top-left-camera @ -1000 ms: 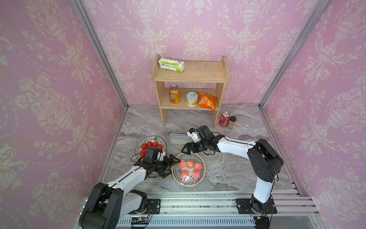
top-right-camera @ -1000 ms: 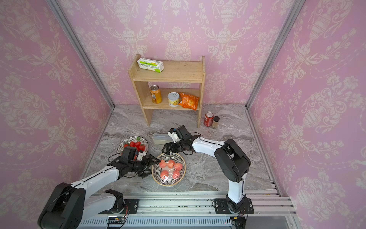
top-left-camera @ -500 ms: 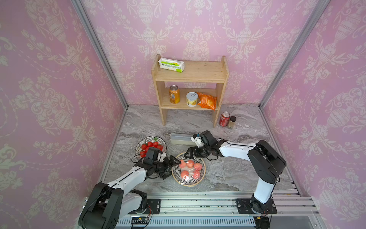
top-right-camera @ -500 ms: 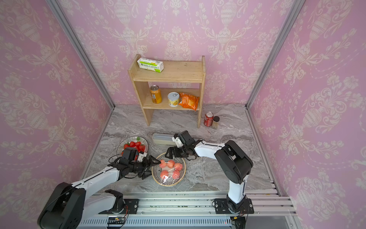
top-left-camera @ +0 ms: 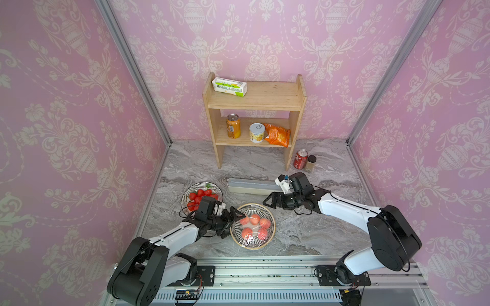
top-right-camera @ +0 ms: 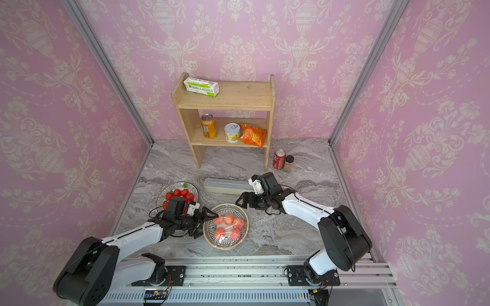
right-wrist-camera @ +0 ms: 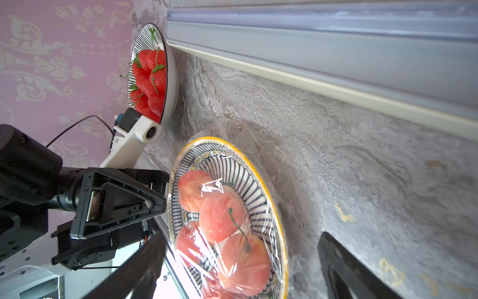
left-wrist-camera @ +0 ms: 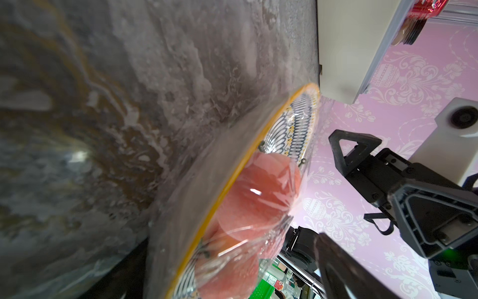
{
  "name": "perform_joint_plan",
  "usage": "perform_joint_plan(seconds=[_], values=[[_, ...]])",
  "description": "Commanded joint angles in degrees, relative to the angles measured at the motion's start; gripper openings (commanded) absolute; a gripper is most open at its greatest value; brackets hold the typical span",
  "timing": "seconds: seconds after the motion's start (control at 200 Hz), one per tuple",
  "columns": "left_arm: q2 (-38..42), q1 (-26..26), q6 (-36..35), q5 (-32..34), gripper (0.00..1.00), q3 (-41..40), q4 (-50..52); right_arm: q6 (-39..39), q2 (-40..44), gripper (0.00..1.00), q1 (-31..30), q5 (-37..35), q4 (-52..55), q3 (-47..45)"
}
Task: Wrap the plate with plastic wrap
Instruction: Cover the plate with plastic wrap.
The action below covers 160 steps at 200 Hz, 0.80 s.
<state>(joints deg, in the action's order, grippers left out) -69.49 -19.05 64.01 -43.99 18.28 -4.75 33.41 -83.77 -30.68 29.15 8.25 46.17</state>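
Pink damask-papered walls [top-left-camera: 66, 119] enclose a grey marbled counter [top-left-camera: 305, 235], with a two-tier wooden shelf [top-left-camera: 265, 96] at the back. The white-and-black left arm [top-left-camera: 175, 235] and right arm [top-left-camera: 344, 209] reach in low, nearly level. The round striped, yellow-rimmed plate [top-left-camera: 266, 240] of peaches [top-left-camera: 255, 219] sits near the front, with clear crinkly plastic wrap [right-wrist-camera: 212, 187] stretched over it (its long cream dispenser box [top-left-camera: 249, 186] lies just behind). The left fingers [top-left-camera: 235, 213] gape wide, the plate's rim between them, gripping nothing. The right fingers [top-left-camera: 268, 202], also spread and empty, hover beside its far edge.
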Motion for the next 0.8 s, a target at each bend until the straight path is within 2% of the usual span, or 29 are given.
perform_joint_plan(seconds=[0.0,0.09,0.19,0.25,0.42,0.47,0.686,0.796], values=[[-1.16,-0.72,-0.32,0.3,0.96,1.28,0.62,-1.47,3.11,0.76,0.56,-1.0,9.26,-4.08],[-1.95,-0.94,-1.08,0.22,0.96,2.16,1.24,0.21,2.78,0.57,0.5,2.23,8.0,-6.27],[-2.75,-1.26,-1.42,0.04,0.96,2.94,1.24,0.52,0.99,0.42,0.29,3.3,8.37,-6.28],[-2.84,-1.49,-1.44,0.38,0.96,3.24,1.3,0.52,0.44,0.39,0.35,3.03,7.55,-6.52],[-3.23,-1.88,-1.46,0.63,0.96,3.49,1.24,0.52,-2.05,0.24,0.14,3.45,6.37,-6.34],[-3.15,-1.96,-1.43,0.74,0.96,3.49,1.32,2.42,-2.43,0.22,0.09,3.45,5.8,-6.6],[-3.61,-2.74,-1.43,1.09,0.96,3.95,1.41,1.98,-3.06,0.11,0.1,2.32,6.26,-6.62],[-3.63,-2.92,-1.52,1.43,0.96,4.11,1.5,1.67,-2.75,0.09,0.09,1.8,6.63,-6.93]])
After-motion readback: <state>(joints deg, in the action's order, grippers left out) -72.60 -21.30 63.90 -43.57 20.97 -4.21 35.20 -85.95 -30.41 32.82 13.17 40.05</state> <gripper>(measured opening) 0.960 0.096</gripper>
